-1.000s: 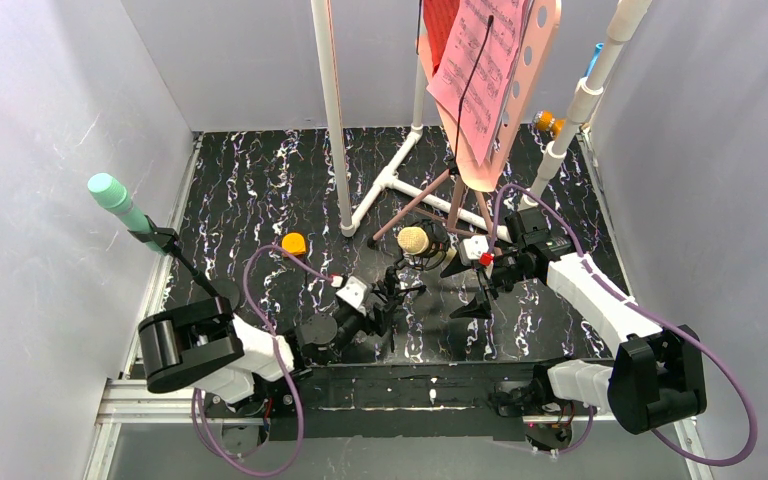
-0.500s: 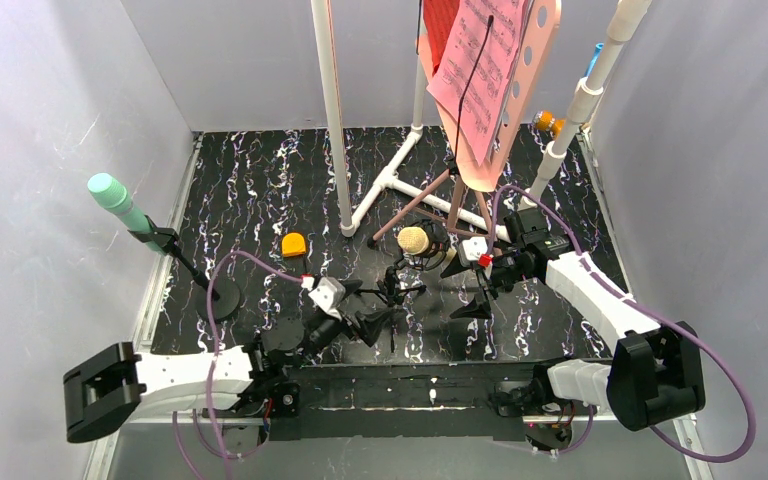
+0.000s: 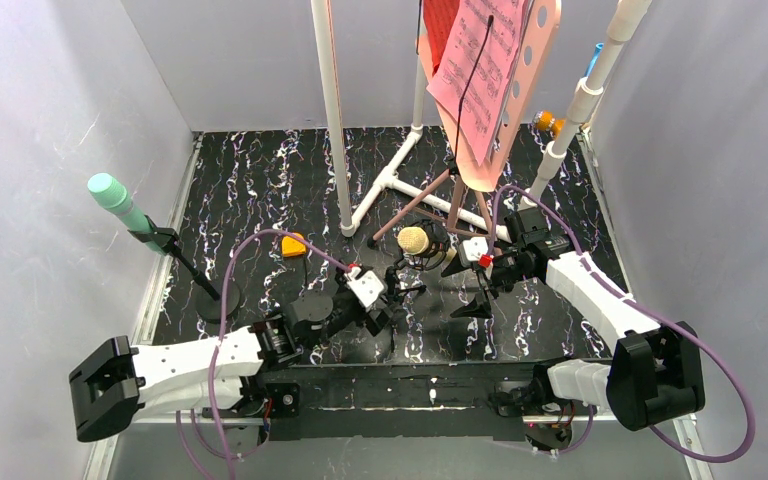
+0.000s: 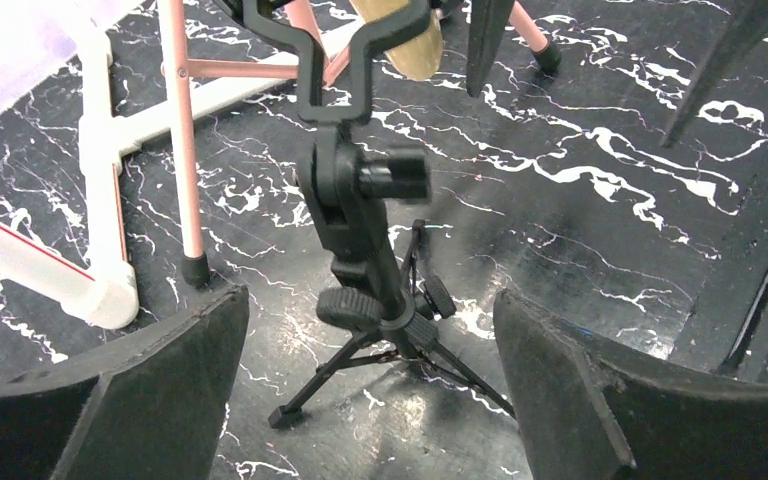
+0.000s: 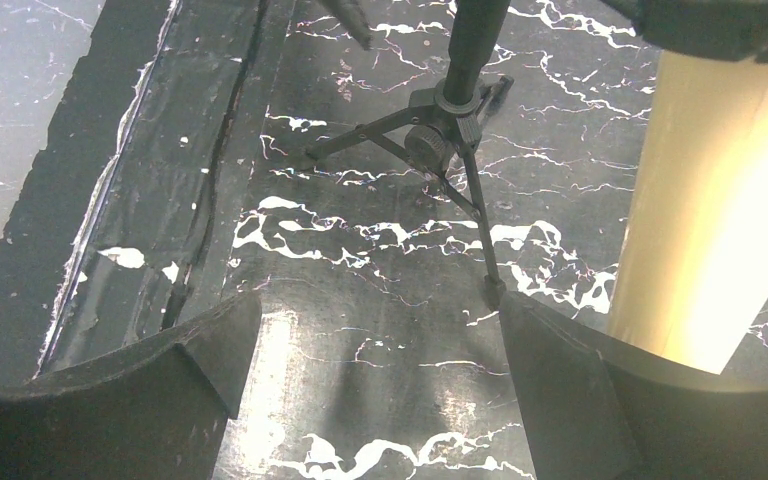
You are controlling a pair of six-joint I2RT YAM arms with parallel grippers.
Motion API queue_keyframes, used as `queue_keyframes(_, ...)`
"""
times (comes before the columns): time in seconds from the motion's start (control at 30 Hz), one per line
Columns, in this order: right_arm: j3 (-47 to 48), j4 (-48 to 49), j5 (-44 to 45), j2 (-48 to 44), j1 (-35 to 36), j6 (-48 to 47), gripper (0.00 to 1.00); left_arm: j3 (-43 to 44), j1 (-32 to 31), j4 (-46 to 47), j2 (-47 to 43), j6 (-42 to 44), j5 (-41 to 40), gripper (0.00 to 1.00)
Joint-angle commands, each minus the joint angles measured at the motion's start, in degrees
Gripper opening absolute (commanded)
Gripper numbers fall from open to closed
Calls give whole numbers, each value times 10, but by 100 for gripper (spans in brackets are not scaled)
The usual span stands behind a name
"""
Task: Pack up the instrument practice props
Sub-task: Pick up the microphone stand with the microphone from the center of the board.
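Packing props: yellow microphone (image 3: 415, 240) clipped in tripod stand (image 4: 355, 240), centre.
Overhead: sheet music (image 3: 480, 70) on music stand (image 3: 480, 172), 12 o'clock. Left wrist: left gripper (image 4: 370, 320) low, spread wide, straddling the tripod stand. Right wrist: right gripper (image 5: 380, 330) spread; yellow microphone at 3 o'clock.

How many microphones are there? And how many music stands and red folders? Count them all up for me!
Microphones: 2 (mint-green microphone, yellow microphone)
Music stands: 1 (pink music stand)
Red folders: 1 (red folder)
Total: 4
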Motion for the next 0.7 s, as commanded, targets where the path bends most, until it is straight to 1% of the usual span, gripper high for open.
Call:
queue_keyframes(0.0, -6, -14, -13, -3, -2, -8, 99, 47, 35, -2, 27, 1, 38, 86)
queue_keyframes(0.23, -6, -15, -13, -4, -2, -9, 98, 70, 68, 1, 58, -12, 76, 77)
queue_keyframes(0.57, -6, -16, -13, -2, -2, -9, 98, 72, 82, 15, 73, -25, 121, 58)
queue_keyframes(0.67, -6, -16, -13, -2, -2, -10, 98, 71, 85, 20, 77, -32, 126, 55)
